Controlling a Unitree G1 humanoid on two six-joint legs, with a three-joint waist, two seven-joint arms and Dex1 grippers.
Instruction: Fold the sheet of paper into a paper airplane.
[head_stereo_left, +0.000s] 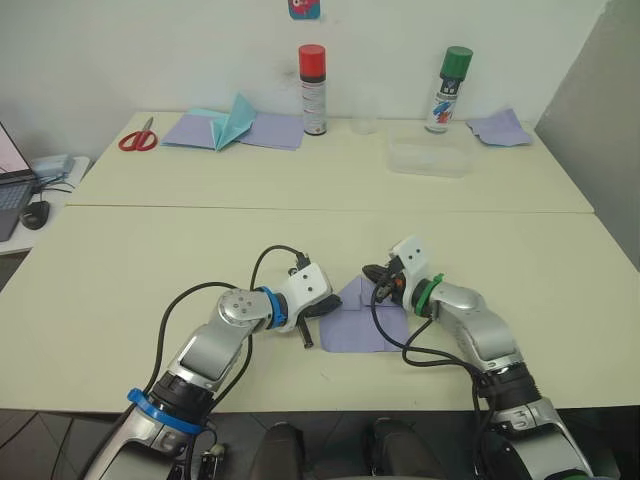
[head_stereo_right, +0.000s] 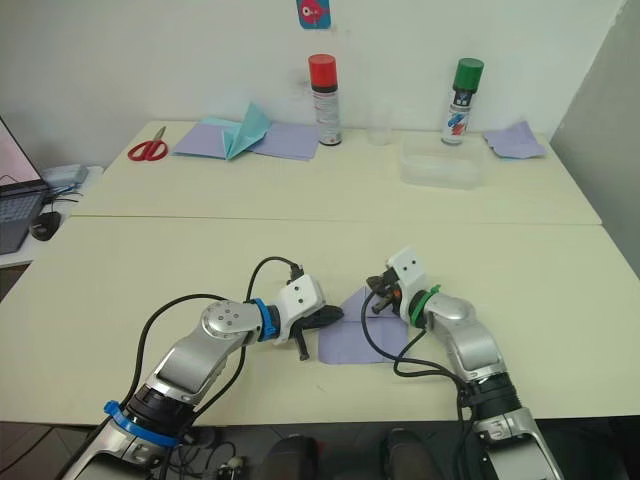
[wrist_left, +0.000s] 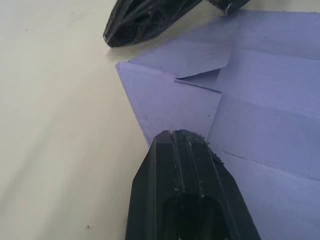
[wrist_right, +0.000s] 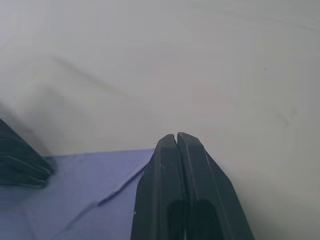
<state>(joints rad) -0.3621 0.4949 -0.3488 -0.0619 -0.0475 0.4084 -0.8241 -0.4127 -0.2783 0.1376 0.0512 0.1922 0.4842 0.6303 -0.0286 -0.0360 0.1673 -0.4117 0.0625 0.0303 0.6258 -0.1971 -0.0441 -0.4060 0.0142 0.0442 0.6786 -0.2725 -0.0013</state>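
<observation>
The lilac sheet of paper (head_stereo_left: 362, 325) lies flat near the table's front edge, with two corner flaps folded in to a point at its far end (wrist_left: 150, 75). My left gripper (head_stereo_left: 328, 307) is shut, its tips (wrist_left: 181, 137) resting on the sheet's left edge. My right gripper (head_stereo_left: 372, 273) is shut too, its tips (wrist_right: 176, 136) just over the sheet's pointed far end; nothing shows between its fingers. It is also visible in the left wrist view as the right gripper (wrist_left: 112, 40). A paper airplane is at the back of the table.
At the back of the table stand a red-capped spray can (head_stereo_left: 313, 90), a green-capped can (head_stereo_left: 449, 90) and a clear container (head_stereo_left: 430, 158). Scissors (head_stereo_left: 138, 138), teal paper (head_stereo_left: 230, 122) on wider lilac sheets (head_stereo_left: 275, 131), and another lilac piece (head_stereo_left: 498, 128) lie there too.
</observation>
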